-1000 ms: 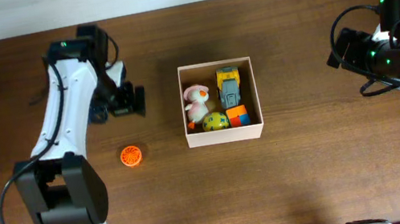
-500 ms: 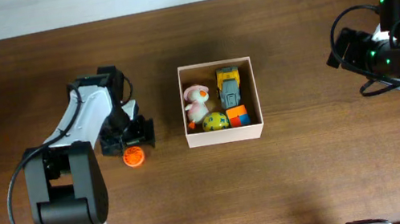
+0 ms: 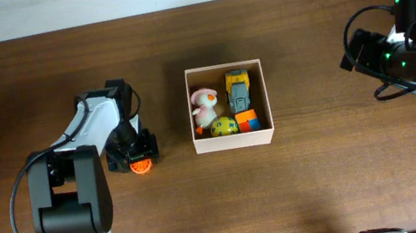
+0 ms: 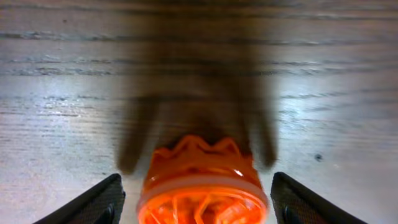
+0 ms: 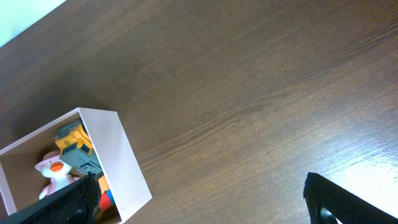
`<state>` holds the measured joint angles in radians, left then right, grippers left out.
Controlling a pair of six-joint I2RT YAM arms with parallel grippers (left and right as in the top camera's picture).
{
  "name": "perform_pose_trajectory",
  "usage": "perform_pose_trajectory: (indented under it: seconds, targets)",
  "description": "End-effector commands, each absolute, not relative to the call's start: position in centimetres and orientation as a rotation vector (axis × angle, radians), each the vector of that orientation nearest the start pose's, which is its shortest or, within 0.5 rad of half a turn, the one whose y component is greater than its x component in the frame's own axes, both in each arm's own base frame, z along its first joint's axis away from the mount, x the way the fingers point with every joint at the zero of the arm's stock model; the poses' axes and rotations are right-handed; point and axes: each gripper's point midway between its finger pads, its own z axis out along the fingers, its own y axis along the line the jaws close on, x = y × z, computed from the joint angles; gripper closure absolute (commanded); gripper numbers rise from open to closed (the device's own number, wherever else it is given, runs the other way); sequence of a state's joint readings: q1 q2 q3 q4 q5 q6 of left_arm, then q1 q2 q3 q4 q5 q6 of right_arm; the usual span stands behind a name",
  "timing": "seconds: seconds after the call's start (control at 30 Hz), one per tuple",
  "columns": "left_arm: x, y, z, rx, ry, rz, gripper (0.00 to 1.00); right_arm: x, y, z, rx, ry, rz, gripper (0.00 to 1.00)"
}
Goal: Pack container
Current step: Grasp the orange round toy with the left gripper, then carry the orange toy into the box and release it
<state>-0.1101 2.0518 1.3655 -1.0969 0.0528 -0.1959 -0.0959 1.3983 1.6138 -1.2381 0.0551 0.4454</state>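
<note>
Fingers of left arm (image 4: 93,206) lowered astride orange toy (image 4: 202,186), spread, apparently not touching, right fingers (image 5: 364,213) parted, empty

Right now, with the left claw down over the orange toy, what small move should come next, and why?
Probably close the left claw on the orange toy. In the wrist view its fingers stand open on either side of the toy, a gap at each, so nothing grips it yet. The toy lies on the table, outside the container.
</note>
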Motion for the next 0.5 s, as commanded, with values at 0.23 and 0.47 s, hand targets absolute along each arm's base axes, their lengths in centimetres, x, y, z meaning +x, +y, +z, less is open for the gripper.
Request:
perform_pose_trajectory:
  seconds: [0.23,0.47]
  targets:
    - [31.1,-4.1,-1.3,-0.175,3.342,-0.006,0.38,32.7,-4.4,27.7,0.720,2.483,0.045,0.01]
    - [32.4,-4.3,0.7,-0.172,3.324,-0.011,0.54,32.7,-4.4,27.7,0.720,2.483,0.045,0.01]
